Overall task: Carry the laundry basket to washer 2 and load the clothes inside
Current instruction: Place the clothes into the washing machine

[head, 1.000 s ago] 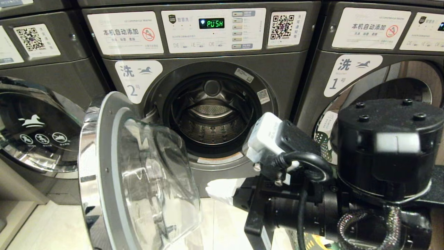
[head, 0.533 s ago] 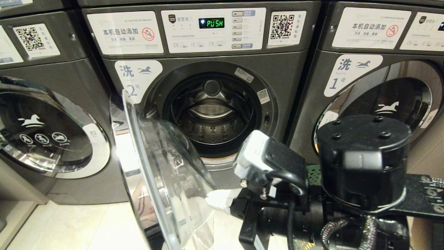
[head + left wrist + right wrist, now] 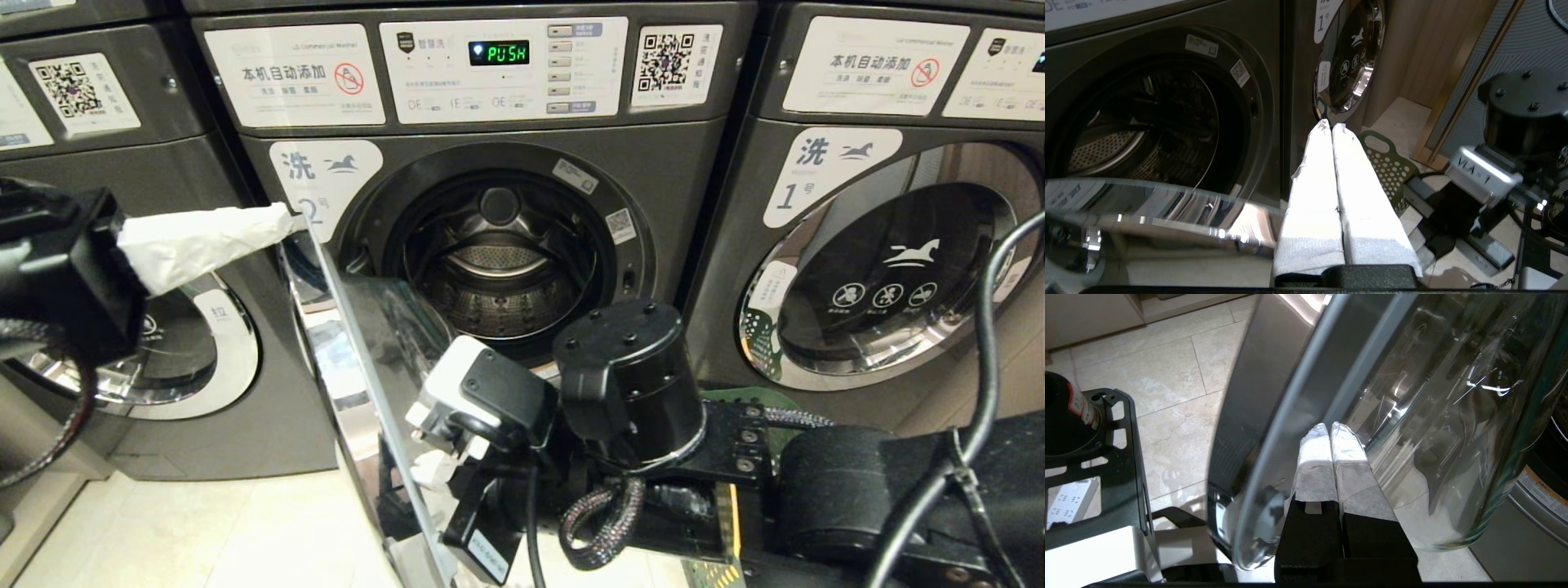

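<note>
Washer 2 (image 3: 322, 184) stands in the middle with its drum (image 3: 502, 261) open and bare. Its glass door (image 3: 359, 384) juts out towards me, seen edge-on. My left gripper (image 3: 282, 219) comes in from the left, shut and empty, with its white-wrapped tips at the door's top edge near the label. My right gripper (image 3: 1329, 425) is low in front of the washer, shut and empty, its tips against the inner side of the door glass (image 3: 1412, 416). The laundry basket (image 3: 1392, 171) is a dark green perforated wall on the floor below washer 1. The clothes are hidden.
Washer 1 (image 3: 890, 278) on the right and the washer (image 3: 163, 359) on the left both have their doors shut. My right arm (image 3: 629, 384) and its cables fill the lower middle of the head view. Pale floor tiles (image 3: 204, 531) lie at lower left.
The door's free edge has swung to the right, from showing its inner face to edge-on. My right arm has dropped and moved left. My left gripper has come into the head view.
</note>
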You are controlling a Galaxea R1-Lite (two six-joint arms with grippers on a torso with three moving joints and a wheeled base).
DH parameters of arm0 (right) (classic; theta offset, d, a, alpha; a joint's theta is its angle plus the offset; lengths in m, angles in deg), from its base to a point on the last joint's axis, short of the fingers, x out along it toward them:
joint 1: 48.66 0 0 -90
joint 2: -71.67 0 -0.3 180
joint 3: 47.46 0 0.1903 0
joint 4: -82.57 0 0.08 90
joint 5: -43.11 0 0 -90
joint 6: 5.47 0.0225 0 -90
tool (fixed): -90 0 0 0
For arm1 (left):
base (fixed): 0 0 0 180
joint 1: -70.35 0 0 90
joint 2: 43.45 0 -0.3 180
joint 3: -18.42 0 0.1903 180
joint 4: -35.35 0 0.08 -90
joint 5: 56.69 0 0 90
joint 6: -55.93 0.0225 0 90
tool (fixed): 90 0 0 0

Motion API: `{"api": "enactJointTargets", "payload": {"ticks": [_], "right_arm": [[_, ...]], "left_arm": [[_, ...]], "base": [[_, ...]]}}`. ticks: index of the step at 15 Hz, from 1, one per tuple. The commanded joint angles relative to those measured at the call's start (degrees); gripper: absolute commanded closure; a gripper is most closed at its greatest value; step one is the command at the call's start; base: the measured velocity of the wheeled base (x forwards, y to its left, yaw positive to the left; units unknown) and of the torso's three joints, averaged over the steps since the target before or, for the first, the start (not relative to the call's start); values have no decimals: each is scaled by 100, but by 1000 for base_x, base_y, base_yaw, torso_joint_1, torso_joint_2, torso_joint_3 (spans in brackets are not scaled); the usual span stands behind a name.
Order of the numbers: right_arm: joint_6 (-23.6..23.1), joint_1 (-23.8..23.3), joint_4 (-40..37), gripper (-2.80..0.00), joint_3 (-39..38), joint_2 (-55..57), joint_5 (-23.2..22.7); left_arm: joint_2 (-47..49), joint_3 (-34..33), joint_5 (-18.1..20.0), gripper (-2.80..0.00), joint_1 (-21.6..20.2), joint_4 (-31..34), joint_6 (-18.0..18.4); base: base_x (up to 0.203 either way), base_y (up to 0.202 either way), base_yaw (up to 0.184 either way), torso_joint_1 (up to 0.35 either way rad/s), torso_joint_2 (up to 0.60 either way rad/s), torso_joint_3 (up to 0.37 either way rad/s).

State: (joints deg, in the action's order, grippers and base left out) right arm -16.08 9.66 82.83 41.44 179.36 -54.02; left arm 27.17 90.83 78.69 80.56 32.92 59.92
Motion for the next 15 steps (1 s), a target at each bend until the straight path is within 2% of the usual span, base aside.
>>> {"api": "enactJointTargets", "payload": {"ticks": [1, 3, 5, 6, 8, 9, 12, 15], "right_arm": [[-11, 4, 2, 0, 152, 287, 1], [-18, 4, 11, 0, 183, 349, 8], [-22, 94, 2, 0, 348, 418, 11], [-27, 131, 0, 0, 459, 443, 18], [-61, 197, -7, 0, 500, 415, 32], [-159, 197, 2, 0, 487, 384, 106], [-318, 225, 11, 0, 485, 314, 142], [-318, 309, 20, 0, 477, 305, 217]], "left_arm": [[556, 223, 18, 0, 108, -68, -2], [763, 441, 7, 0, 285, -70, 5], [823, 414, -160, 0, 332, -66, 13], [803, 368, -483, 0, 327, -56, 18], [745, 279, -1682, 0, 325, -23, 16], [652, 186, -2119, 0, 305, 90, 15], [135, 106, -3002, 0, 256, 1086, 14], [-553, 134, -3567, 0, 247, 2518, 14]], "base": [[0, 0, 0, 0, 0, 0], [0, 0, 0, 0, 0, 0], [0, 0, 0, 0, 0, 0], [0, 0, 0, 0, 0, 0], [0, 0, 0, 0, 0, 0], [0, 0, 0, 0, 0, 0], [0, 0, 0, 0, 0, 0], [0, 0, 0, 0, 0, 0]]}}
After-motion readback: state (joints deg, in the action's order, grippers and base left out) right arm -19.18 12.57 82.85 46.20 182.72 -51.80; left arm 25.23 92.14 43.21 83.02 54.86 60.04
